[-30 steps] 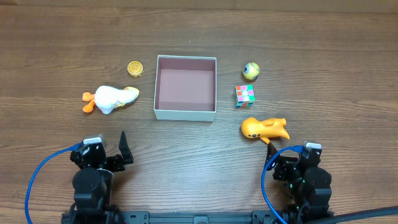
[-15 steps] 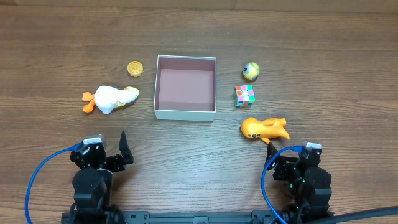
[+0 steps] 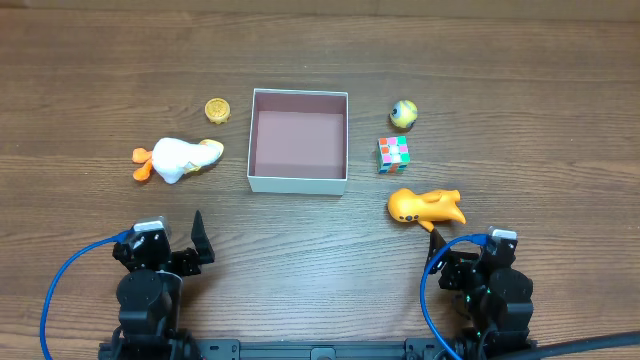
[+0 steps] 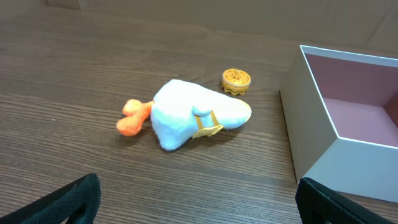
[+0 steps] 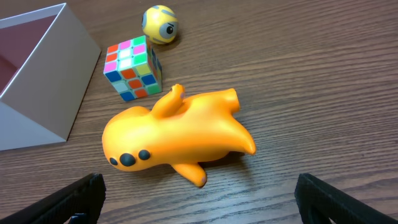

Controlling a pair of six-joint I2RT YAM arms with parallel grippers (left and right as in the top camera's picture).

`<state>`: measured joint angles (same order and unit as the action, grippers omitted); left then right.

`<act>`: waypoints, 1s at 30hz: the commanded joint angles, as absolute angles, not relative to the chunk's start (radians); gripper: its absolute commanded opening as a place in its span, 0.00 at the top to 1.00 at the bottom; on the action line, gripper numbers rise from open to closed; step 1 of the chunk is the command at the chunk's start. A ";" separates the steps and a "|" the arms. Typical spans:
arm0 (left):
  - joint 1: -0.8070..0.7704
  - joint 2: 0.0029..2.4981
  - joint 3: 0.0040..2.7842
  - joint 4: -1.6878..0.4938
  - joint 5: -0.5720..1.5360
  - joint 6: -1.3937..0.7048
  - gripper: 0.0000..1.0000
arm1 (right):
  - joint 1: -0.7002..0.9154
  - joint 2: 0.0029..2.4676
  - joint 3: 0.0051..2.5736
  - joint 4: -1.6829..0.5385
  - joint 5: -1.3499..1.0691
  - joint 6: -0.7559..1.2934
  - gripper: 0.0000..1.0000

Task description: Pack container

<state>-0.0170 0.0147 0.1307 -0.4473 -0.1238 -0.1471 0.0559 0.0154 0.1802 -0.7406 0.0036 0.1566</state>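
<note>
The container (image 3: 297, 184), a shallow white-walled box with a pinkish inside, sits empty mid-table; its near corner also shows in the left wrist view (image 4: 314, 134) and the right wrist view (image 5: 37, 93). A white plush duck (image 3: 180, 158) (image 4: 193, 115) lies left of it, with a small gold disc (image 3: 217, 109) (image 4: 236, 80) behind. To the right are a yellow ball (image 3: 403, 113) (image 5: 160, 24), a colour cube (image 3: 393, 153) (image 5: 134, 67) and an orange rubber toy (image 3: 425, 206) (image 5: 177, 137). My left gripper (image 3: 165, 242) (image 4: 199, 188) is open, well short of the duck. My right gripper (image 3: 468, 246) (image 5: 199, 194) is open just before the orange toy.
The dark wooden table (image 3: 300, 260) stretches between both arms and the toys. Blue cables (image 3: 55, 290) loop beside each arm base at the near edge. The orange toy's fin points toward my right gripper.
</note>
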 commanded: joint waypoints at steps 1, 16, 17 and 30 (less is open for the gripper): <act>-0.006 0.005 0.127 -0.445 -0.112 -0.127 0.00 | 0.064 0.003 0.168 -0.735 -0.010 0.152 0.00; -0.006 0.005 0.127 -0.445 -0.112 -0.127 0.00 | 0.064 0.003 0.168 -0.734 -0.010 0.152 0.00; -0.006 0.005 0.127 -0.445 -0.112 -0.127 0.00 | 0.064 0.003 0.168 -0.734 -0.010 0.152 0.00; -0.006 0.005 0.127 -0.445 -0.112 -0.127 0.00 | 0.064 0.003 0.167 -0.530 -0.112 0.264 0.00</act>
